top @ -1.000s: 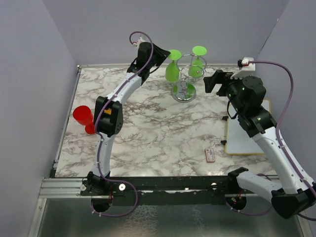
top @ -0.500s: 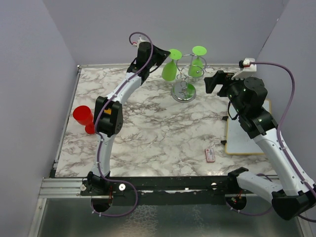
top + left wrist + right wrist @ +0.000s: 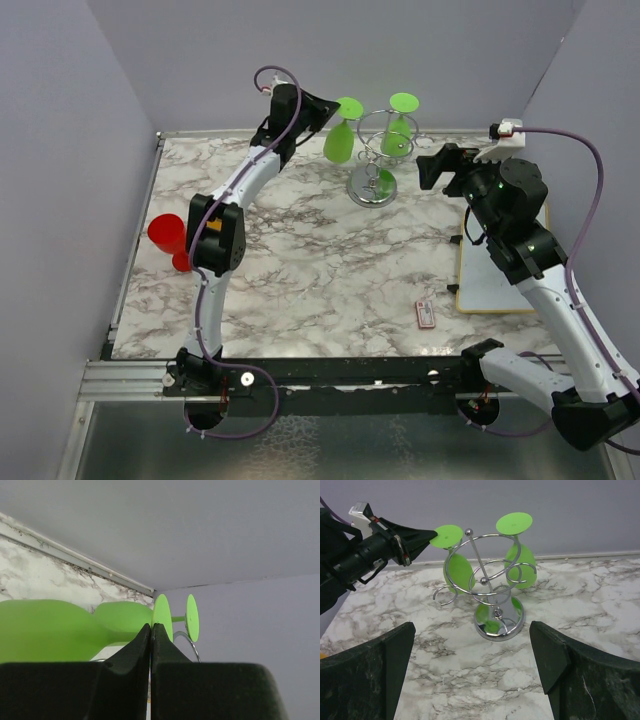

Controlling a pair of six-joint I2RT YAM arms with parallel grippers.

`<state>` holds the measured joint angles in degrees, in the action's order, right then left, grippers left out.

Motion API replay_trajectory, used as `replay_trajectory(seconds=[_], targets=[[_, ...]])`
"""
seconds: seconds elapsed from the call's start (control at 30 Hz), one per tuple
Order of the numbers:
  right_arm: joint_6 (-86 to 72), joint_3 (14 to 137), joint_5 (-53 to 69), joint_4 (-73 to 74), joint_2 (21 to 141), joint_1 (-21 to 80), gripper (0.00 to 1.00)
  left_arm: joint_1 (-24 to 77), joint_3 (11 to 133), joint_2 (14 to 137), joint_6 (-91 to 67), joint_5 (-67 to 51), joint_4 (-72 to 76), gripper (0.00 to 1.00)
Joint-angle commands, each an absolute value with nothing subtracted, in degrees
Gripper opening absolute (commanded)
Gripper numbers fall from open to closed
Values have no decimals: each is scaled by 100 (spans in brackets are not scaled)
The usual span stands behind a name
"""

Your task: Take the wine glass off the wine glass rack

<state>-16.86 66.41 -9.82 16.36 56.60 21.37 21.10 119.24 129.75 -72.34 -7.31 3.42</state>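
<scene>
Marble table [image 3: 300, 250], left fingers [image 3: 127, 655] pinching wine glass [image 3: 338, 144], right fingers [image 3: 380, 665] wide

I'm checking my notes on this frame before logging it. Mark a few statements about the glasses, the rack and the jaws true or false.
Two green wine glasses are at the wine glass rack. True.
The left jaws are shut on one glass's foot. True.
The right jaws are shut. False: they stand wide open, empty.
The rack lies on its side. False: it stands upright.
The cup is blue. False: it is red.
</scene>
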Motion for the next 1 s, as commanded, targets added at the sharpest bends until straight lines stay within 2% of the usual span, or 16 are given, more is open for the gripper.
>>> replay_trajectory(seconds=[0.0,0.23,0.47,0.7,0.97], targets=[[-1708,6638,-1144,1602,5567,2118,100,1933,11767,12591,-7624,-1012,860,0],[-1736,6675,-1120,1642,5571,2118,100,1669,11988,12664,-7857,-1417,988,0],[-1776,6648,-957,1718,5584,2117,100,1284,11357,11999,-7749,-1732,1143,0],[-1742,6679,-300,1977,5727,2112,100,889,9974,10512,-7116,-1957,1052,0],[-2001,6543,1729,1920,6133,2118,100,633,8054,8229,-5586,-2052,811,0]])
